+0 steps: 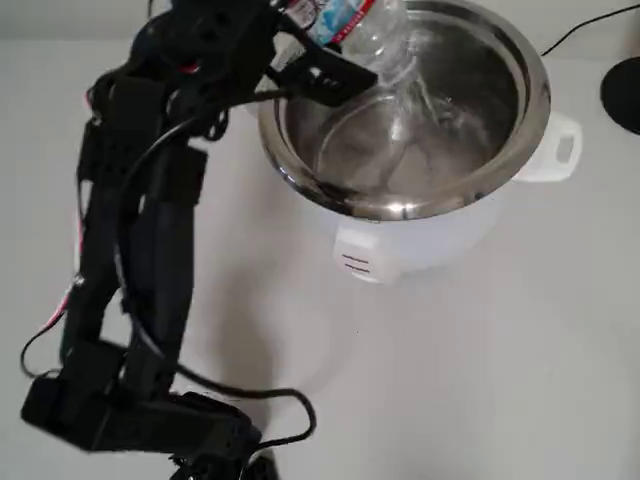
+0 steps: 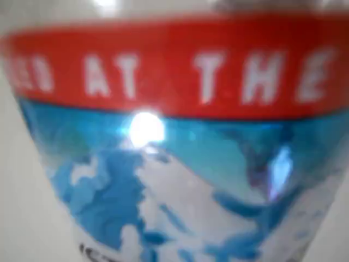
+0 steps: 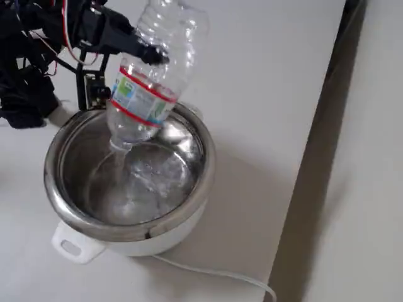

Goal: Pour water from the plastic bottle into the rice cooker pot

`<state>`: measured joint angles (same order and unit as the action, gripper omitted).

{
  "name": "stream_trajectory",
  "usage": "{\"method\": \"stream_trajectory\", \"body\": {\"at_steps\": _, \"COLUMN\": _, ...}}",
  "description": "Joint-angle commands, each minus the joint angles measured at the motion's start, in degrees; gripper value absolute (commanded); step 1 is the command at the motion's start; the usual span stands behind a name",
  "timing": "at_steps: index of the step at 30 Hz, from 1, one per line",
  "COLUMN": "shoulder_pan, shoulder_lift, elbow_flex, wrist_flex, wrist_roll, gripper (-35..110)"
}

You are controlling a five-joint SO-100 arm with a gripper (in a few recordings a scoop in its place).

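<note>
White tabletop point(image 3: 264, 75) carries everything. Nearest in the fixed view sits the pot point(image 3: 189, 207), shiny steel in a white body, water point(image 3: 135, 182) already pooling inside. Above it the hand point(image 3: 148, 55) is clamped on the bottle point(image 3: 148, 82), tipped neck-down over the rim so the stream falls inside. Its clear ribbed wall looks nearly drained, label band red and blue.

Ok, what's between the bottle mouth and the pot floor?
In the fixed view, a stream of water runs from the plastic bottle into the rice cooker pot.
</note>
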<state>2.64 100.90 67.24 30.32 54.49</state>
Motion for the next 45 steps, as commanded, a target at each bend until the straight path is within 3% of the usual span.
{"method": "stream_trajectory", "body": {"at_steps": 1, "shoulder_pan": 1.1, "shoulder_lift": -0.6, "elbow_flex": -11.0, "wrist_flex": 2.3, "wrist_roll": 1.8, "gripper": 5}}
{"method": "stream_trajectory", "body": {"at_steps": 10, "shoulder_pan": 2.6, "shoulder_lift": -2.9, "elbow_flex": -17.8, "wrist_flex": 4.6, "wrist_roll": 3.7, "gripper": 5}}
{"method": "stream_trajectory", "body": {"at_steps": 45, "shoulder_pan": 3.6, "shoulder_lift": -3.8, "elbow_flex": -17.8, "wrist_flex": 6.4, "wrist_roll": 5.3, "gripper": 4}}
